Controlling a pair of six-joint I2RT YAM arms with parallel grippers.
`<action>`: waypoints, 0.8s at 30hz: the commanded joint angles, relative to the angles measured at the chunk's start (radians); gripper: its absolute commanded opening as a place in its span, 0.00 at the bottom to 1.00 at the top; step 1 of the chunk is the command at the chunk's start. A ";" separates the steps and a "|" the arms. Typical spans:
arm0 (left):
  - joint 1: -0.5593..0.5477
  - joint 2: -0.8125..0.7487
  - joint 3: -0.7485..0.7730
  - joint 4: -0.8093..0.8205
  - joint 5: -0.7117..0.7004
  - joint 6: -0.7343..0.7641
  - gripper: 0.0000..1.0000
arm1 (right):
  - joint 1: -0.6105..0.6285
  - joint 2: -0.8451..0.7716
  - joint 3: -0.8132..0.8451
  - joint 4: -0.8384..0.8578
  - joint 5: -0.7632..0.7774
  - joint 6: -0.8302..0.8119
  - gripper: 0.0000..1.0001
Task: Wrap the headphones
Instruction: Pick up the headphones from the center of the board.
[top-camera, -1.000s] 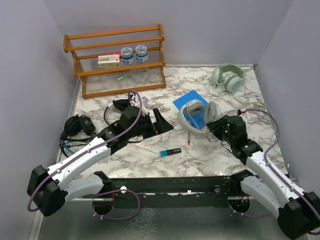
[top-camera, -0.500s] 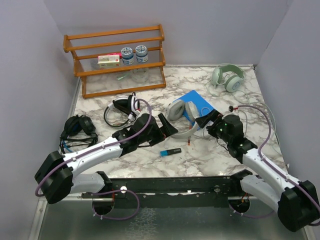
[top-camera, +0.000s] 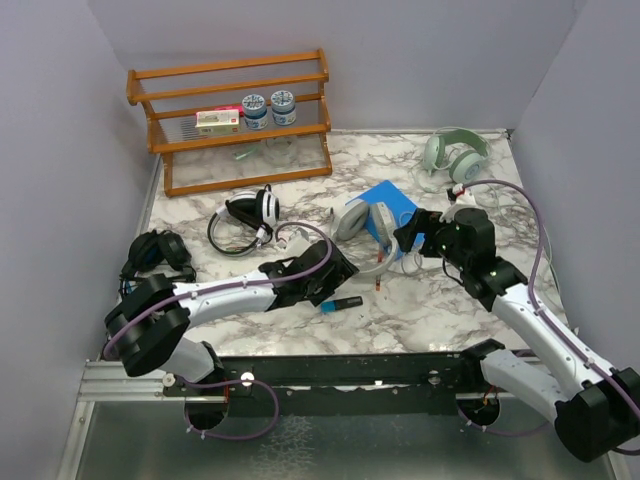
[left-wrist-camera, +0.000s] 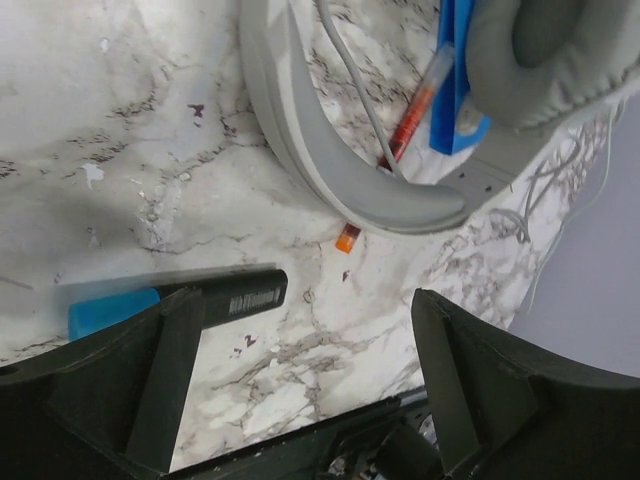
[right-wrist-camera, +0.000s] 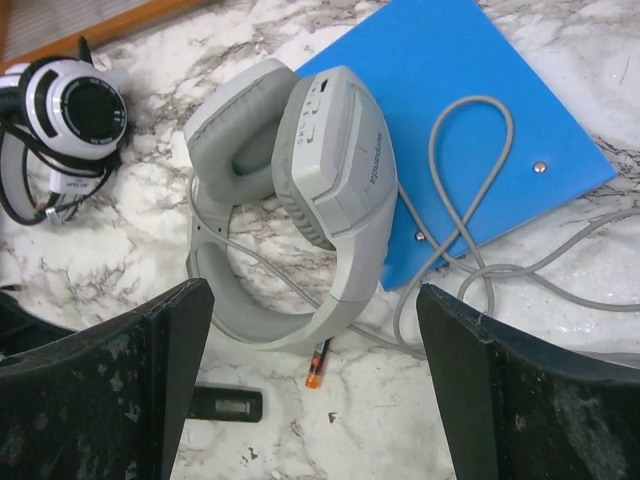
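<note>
Task thing: the pale grey over-ear headphones (top-camera: 352, 218) lie near the middle of the marble table (top-camera: 250, 330), one cup on a flat blue board (top-camera: 398, 196), their thin grey cable (right-wrist-camera: 470, 170) loose and unwrapped
Left gripper (top-camera: 335, 268): released, jaws wide and holding nothing, low at the pair's 7 o'clock, just short of the headband
Right gripper (top-camera: 412, 232): released as well, nothing between its fingers, at the pair's 3 o'clock
Step in hand: by the look of it, the approach before wrapping, neither arm yet on band or cord
Next move: probably one gripper must pin the headband while the other takes the cable, which is thin and lies flat, so a low, exact pinch is called for
Right wrist view only: the cable's crossed loop over the board, trailing toward 3 o'clock, and a white-and-black pair (right-wrist-camera: 75, 100) at 10 o'clock
Left wrist view only: a red-and-orange pen (left-wrist-camera: 415, 105) partly under the headband and a black-and-blue stick (left-wrist-camera: 170, 300) near its left finger
</note>
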 joint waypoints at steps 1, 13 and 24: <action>-0.005 0.070 0.037 -0.052 -0.086 -0.265 0.90 | 0.003 -0.034 0.017 -0.042 -0.047 -0.084 0.93; -0.005 0.277 0.217 -0.209 -0.107 -0.464 0.66 | 0.003 -0.116 0.019 -0.056 -0.037 -0.107 0.92; 0.040 0.430 0.317 -0.273 -0.158 -0.402 0.34 | 0.003 -0.145 0.013 -0.058 -0.043 -0.095 0.92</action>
